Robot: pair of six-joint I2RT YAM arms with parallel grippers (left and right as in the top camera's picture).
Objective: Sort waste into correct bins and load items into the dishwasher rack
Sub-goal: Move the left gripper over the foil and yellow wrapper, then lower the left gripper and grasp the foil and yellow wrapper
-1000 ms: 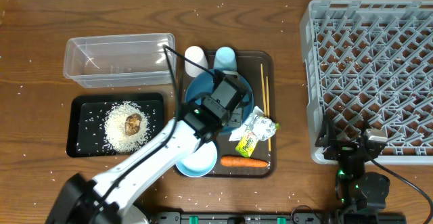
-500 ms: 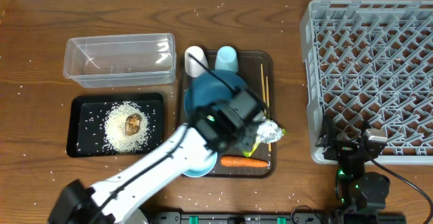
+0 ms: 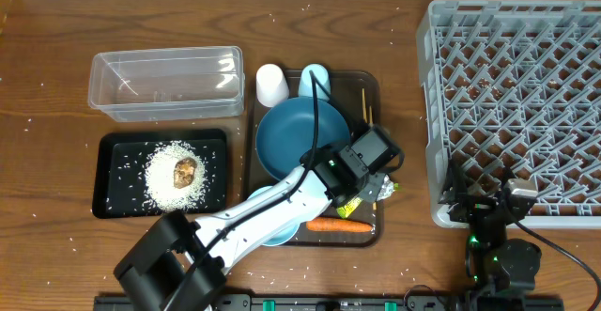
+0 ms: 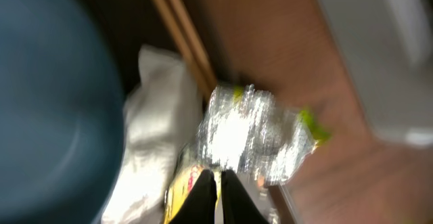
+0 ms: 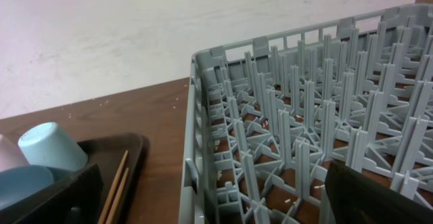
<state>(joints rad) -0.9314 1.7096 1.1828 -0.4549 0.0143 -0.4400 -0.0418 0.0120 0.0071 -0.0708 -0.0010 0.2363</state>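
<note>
My left gripper (image 3: 368,163) hangs over the crumpled wrapper (image 3: 378,191) on the brown tray's right side. In the left wrist view its fingers (image 4: 218,183) are shut, tips right at the wrapper (image 4: 254,132), with nothing visibly between them. The carrot (image 3: 339,225) lies at the tray's front. The blue plate (image 3: 299,134), white cup (image 3: 271,85), light-blue cup (image 3: 317,74) and chopsticks (image 3: 366,114) are on the tray. The white bowl (image 3: 270,228) is partly under my arm. The black tray (image 3: 117,175) holds rice (image 3: 161,181) and the brown lump (image 3: 185,170). The clear tub (image 3: 164,84) is empty. My right gripper (image 3: 493,208) is open at the rack's (image 3: 516,85) front edge.
The brown serving tray (image 3: 374,85) sits between the bins and the rack. Loose rice grains are scattered on the wooden table (image 3: 56,57). The right wrist view shows the rack's pegs (image 5: 304,102) close ahead and the chopsticks (image 5: 115,183) at left.
My left arm swung right and back, from over the blue plate to over the wrapper. The plate is now uncovered. The right arm has not moved.
</note>
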